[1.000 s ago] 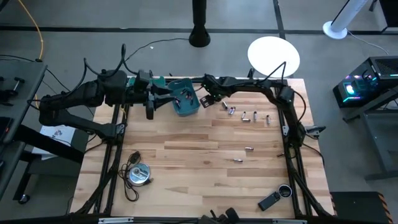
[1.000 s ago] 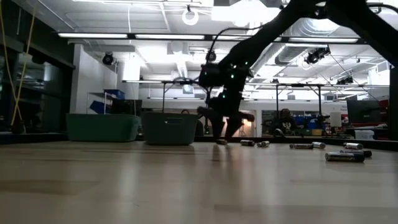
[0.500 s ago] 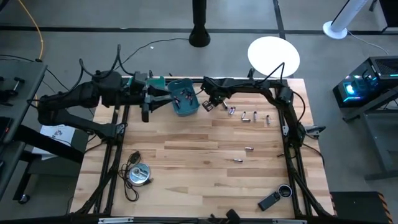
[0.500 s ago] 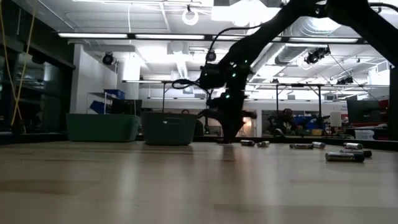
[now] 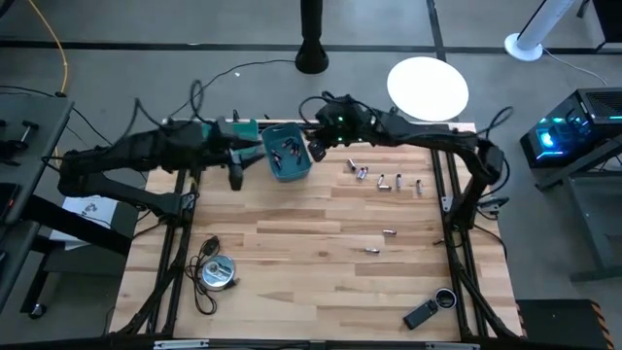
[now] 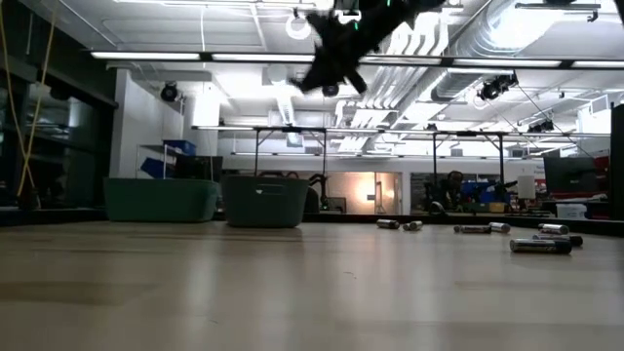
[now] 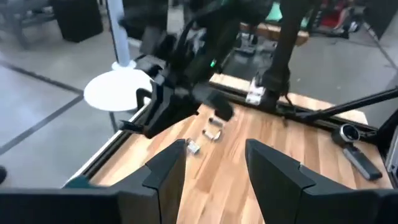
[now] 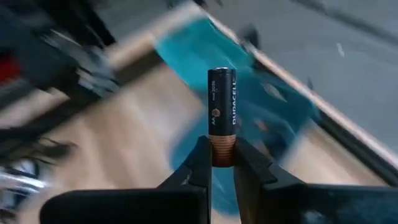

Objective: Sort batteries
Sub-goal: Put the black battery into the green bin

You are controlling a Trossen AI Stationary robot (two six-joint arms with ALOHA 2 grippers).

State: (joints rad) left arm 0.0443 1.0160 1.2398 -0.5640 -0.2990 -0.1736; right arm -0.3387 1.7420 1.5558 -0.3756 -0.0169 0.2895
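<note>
The right wrist view alone shows what the right gripper [image 8: 222,163] holds: its fingers [image 8: 198,167] are clenched on the copper end of one battery [image 8: 221,106], black-bodied and standing up out of the tips, with the blurred teal bin [image 8: 249,99] beyond it. The high view cannot resolve this cell; it shows only the right gripper [image 5: 318,148] raised beside the right side of the bin [image 5: 288,154], near the far edge of the desk [image 5: 292,243]. The low view shows that gripper [image 6: 331,68] high above the desk, well clear of the surface.

The left wrist view shows the left gripper [image 7: 214,168] with its fingers [image 7: 277,171] spread apart and nothing between them, looking across at the right arm and the loose cells. In the high view the left gripper [image 5: 236,165] hovers just beside the left side of the bin.

From the near edge: a black rectangular gadget [image 5: 429,309] lies at the near right corner, a round silver disc [image 5: 215,271] with cable toward the near left. Two loose batteries [image 5: 379,241] lie toward the desk's middle right. A row of further batteries [image 5: 387,180] lies nearer the far edge, right of the bin. The bin holds several dark cells; a second teal bin [image 6: 161,199] stands left of it in the low view, largely hidden by the left arm from above.
</note>
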